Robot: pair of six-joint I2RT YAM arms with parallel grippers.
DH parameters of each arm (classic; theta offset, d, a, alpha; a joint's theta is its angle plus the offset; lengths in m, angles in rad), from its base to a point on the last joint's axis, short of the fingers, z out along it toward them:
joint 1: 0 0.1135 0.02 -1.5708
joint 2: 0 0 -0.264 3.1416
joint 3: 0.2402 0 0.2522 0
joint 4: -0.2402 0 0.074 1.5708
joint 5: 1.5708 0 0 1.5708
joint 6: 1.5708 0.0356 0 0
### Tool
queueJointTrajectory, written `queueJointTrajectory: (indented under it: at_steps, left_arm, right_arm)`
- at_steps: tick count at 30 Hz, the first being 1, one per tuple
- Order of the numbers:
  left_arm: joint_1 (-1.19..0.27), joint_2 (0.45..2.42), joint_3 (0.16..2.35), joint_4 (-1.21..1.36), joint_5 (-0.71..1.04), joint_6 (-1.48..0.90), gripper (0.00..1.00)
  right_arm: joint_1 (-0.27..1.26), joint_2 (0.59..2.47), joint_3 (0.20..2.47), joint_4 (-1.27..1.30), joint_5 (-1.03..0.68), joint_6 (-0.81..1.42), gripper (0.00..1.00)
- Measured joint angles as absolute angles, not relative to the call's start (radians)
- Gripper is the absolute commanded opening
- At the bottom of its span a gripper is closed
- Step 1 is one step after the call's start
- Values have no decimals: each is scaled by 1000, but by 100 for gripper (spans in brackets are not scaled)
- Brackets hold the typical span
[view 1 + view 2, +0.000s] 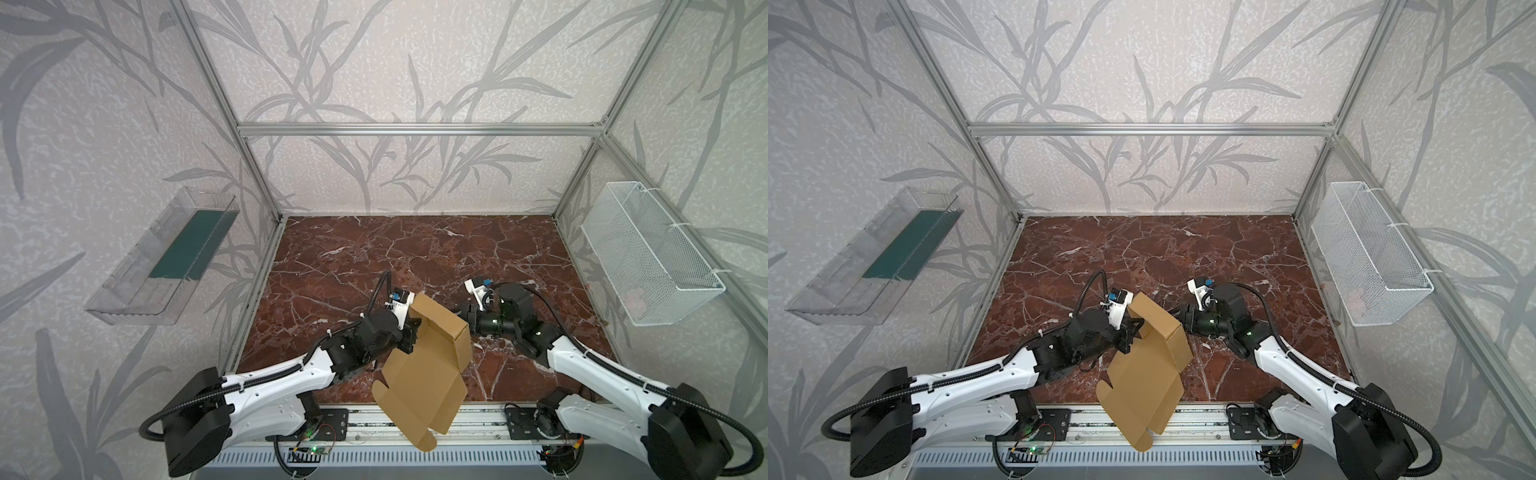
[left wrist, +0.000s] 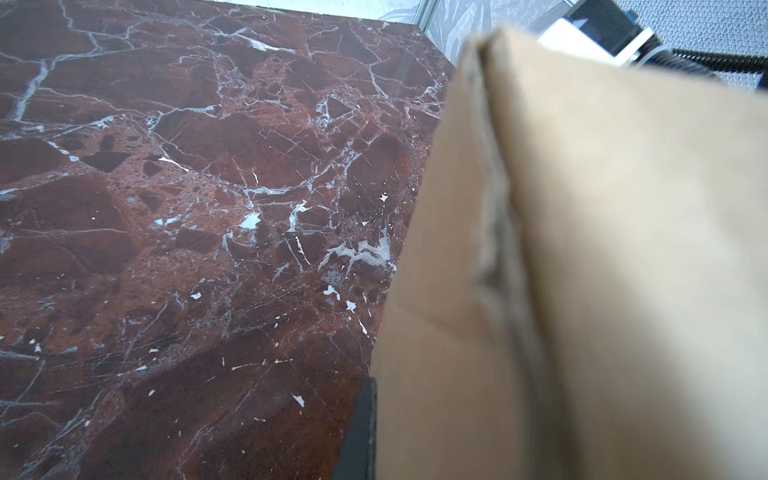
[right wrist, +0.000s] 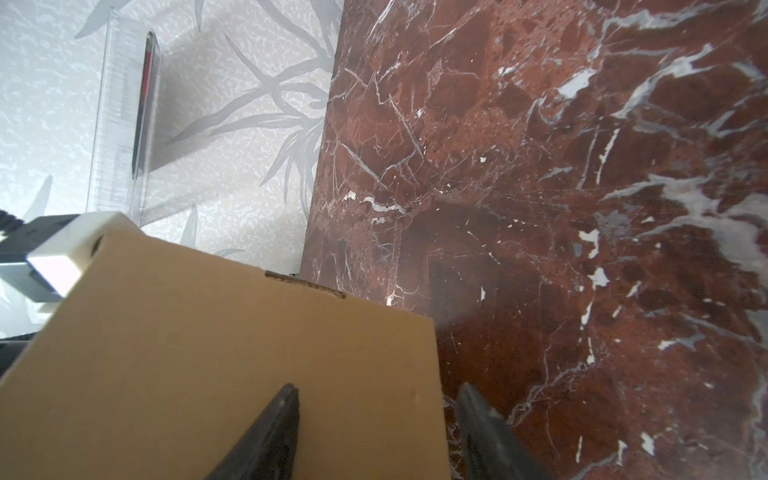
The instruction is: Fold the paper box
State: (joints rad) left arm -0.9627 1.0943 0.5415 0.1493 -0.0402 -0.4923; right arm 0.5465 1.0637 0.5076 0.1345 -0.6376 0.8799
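Marble tabletop [image 1: 415, 257], clear bin [image 1: 137, 286], wire basket [image 1: 648, 257]

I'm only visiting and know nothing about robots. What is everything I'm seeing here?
paper box: one, tan-brown, half folded, held up at front centre
table: one, dark red marble look, booth floor
clear tray: one, see-through, left wall, green strip inside
wire basket: one, white, right wall
metal frame: one, silver, around the booth
left arm, right arm: two, white and black, near side
left gripper: one, black, shut on the paper box
right gripper: one, black, open beside the box
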Motion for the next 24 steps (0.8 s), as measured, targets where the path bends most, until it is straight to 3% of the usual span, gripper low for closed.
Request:
queueJointTrajectory:
  at_steps: [19,24]
  left_arm:
    - [-1010,1151,610,60,-150,-492,0]
    - [-1011,1152,620,48,-183,-499,0]
  right_arm:
    - [581,1021,454,197,-582,971,61]
    - [495,929,445,156,-603,973,61]
